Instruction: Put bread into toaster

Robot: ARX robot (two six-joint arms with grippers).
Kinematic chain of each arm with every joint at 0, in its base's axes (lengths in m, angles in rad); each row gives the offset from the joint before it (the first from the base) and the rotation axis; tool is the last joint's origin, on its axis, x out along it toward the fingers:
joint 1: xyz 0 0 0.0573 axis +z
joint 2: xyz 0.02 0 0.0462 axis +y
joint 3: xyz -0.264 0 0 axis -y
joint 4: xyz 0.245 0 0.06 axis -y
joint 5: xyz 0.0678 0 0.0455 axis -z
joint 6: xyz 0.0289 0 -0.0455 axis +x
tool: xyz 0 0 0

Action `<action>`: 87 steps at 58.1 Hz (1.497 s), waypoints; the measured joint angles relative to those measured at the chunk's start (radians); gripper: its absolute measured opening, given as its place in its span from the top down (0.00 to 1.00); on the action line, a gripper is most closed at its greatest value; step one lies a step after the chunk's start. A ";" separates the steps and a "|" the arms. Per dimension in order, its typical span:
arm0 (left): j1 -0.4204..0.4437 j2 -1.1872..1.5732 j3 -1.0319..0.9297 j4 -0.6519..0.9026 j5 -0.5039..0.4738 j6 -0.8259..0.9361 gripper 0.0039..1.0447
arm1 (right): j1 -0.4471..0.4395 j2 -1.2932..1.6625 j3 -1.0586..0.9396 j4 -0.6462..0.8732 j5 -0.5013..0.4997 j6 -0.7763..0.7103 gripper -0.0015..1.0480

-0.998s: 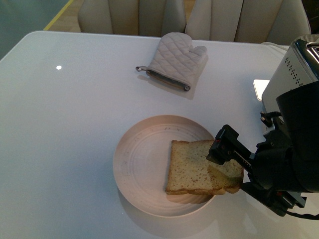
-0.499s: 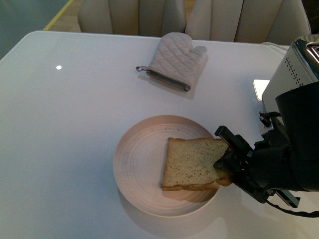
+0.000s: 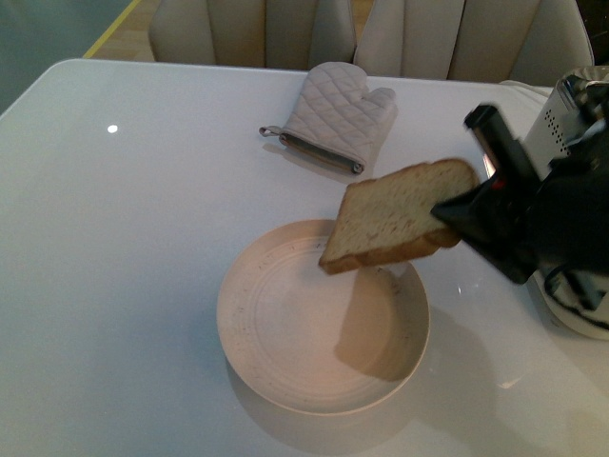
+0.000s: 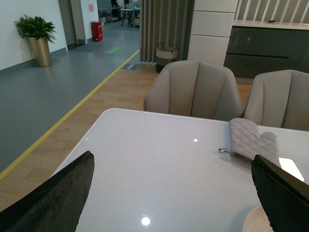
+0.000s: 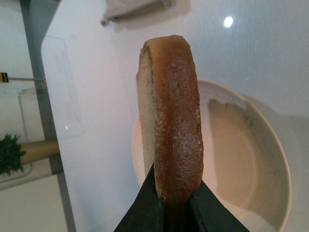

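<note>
Lowest in the front view, just below centre: round pale plate (image 3: 285, 333) on the white surface (image 3: 124, 248), the slice's shadow across its right half. Above the plate's upper right rim, in the air and clear of it: the bread (image 3: 395, 224), tilted with its speckled face turned up, brown crust along the lower edge, right end pinched in the right claw (image 3: 455, 214), which is clamped tight on it at the tip of a black arm (image 3: 561, 219) reaching in from the right edge. Seen edge-on in the right wrist view: bread (image 5: 171, 111) rising from two dark fingertips (image 5: 146, 212) pressed against either side of the crust, plate (image 5: 256, 159) beyond. Behind the arm, at the upper right edge of the front view: the toaster (image 3: 568, 107), mostly hidden, only a perforated silver side and shiny top corner showing, bread to its left and not touching. Higher, top centre: quilted grey oven mitt (image 3: 338, 114) flat on the surface, pale chair backs (image 3: 238, 29) along the top edge. In the left wrist view: left claw (image 4: 172, 166) spread wide, dark fingers (image 4: 53, 198) in the lower corners, gripping nothing
</note>
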 joint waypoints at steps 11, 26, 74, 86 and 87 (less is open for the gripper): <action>0.000 0.000 0.000 0.000 0.000 0.000 0.07 | -0.089 -0.307 0.040 -0.203 0.067 -0.188 0.97; 0.000 0.000 0.000 0.000 0.000 0.000 0.07 | -0.308 -0.550 0.323 -0.576 0.167 -0.639 0.97; 0.000 0.000 0.000 0.000 0.000 0.000 0.07 | -0.418 -0.398 0.430 -0.806 0.156 -1.017 0.97; 0.000 0.000 0.000 0.000 0.000 0.000 0.07 | -0.416 -0.397 0.394 -0.798 0.166 -1.027 0.97; 0.000 0.000 0.000 0.000 0.000 0.000 0.07 | -0.415 -0.397 0.389 -0.795 0.168 -1.031 0.97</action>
